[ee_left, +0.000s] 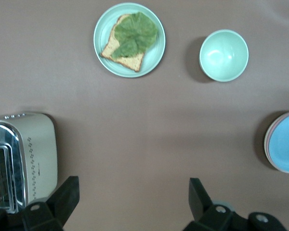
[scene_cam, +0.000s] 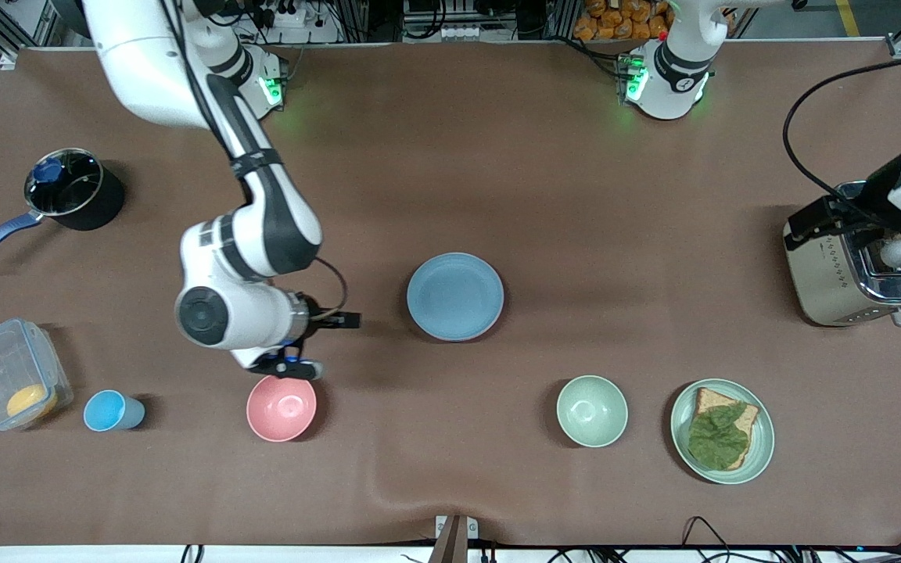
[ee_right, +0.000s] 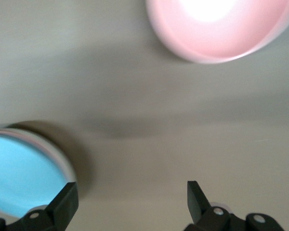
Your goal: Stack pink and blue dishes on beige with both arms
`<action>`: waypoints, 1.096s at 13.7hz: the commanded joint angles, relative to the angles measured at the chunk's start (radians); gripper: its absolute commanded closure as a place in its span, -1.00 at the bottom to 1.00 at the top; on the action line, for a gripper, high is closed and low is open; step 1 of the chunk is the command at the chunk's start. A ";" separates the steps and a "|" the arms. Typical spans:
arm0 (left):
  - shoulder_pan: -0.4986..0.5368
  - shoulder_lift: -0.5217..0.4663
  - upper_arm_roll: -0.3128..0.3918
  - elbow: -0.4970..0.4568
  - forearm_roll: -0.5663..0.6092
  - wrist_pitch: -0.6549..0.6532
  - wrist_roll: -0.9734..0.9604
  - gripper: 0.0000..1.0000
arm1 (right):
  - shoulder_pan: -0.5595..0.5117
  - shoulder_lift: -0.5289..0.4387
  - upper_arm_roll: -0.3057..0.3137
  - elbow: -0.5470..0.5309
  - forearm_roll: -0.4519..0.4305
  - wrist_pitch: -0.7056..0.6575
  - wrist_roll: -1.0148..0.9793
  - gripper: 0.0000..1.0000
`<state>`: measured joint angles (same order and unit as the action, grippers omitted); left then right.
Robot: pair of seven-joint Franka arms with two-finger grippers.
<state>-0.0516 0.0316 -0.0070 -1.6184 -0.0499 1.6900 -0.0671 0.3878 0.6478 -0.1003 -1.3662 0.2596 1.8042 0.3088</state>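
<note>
Sitting mid-surface: blue plate (scene_cam: pixel 455 296) on top of a stack; left wrist view shows pink plate rim (ee_left: pixel 266 142) under it w/ a paler edge below, prob. the beige plate, so stacking looks done.

- Right end effector (scene_cam: pixel 292 366): over bare cloth just beside pink bowl (scene_cam: pixel 281 407); fingers spread wide, empty.
- Left end effector (ee_left: pixel 130 204): up over the toaster (scene_cam: pixel 849 270) end, wide, empty.
- Risks (judgement): right arm hangs low by the bowl; a careless retreat could clip it or sweep twd the stack & shift the plates off-centre. Left arm's cable near toaster could snag.
- Surface (scene_cam: pixel 497 172): brown cloth, slight ridge at the front edge. Also on it: green bowl (scene_cam: pixel 592 410), green plate w/ bread & leaf (scene_cam: pixel 723 430), blue cup (scene_cam: pixel 110 410), lidded clear box (scene_cam: pixel 8 375), black saucepan (scene_cam: pixel 75 191).
- Room: metal framing, cables past the bases.
</note>
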 commanded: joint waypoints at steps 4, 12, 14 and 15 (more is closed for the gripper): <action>-0.021 -0.036 0.019 -0.045 -0.016 0.011 0.001 -1.00 | -0.165 -0.117 0.005 -0.028 -0.129 -0.118 -0.171 -1.00; -0.040 -0.035 0.010 -0.026 -0.007 0.010 -0.002 -1.00 | -0.322 -0.477 0.007 -0.221 -0.280 -0.105 -0.286 -1.00; -0.034 -0.030 0.001 -0.021 -0.007 0.004 0.000 -1.00 | -0.336 -0.566 0.007 -0.243 -0.280 -0.123 -0.286 -1.00; -0.034 -0.029 -0.004 -0.020 -0.007 0.000 -0.002 -1.00 | -0.345 -0.595 0.007 -0.238 -0.280 -0.175 -0.286 -1.00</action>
<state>-0.0870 0.0041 -0.0030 -1.6488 -0.0499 1.6968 -0.0691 0.0674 0.1627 -0.1149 -1.5264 0.0014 1.6593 0.0285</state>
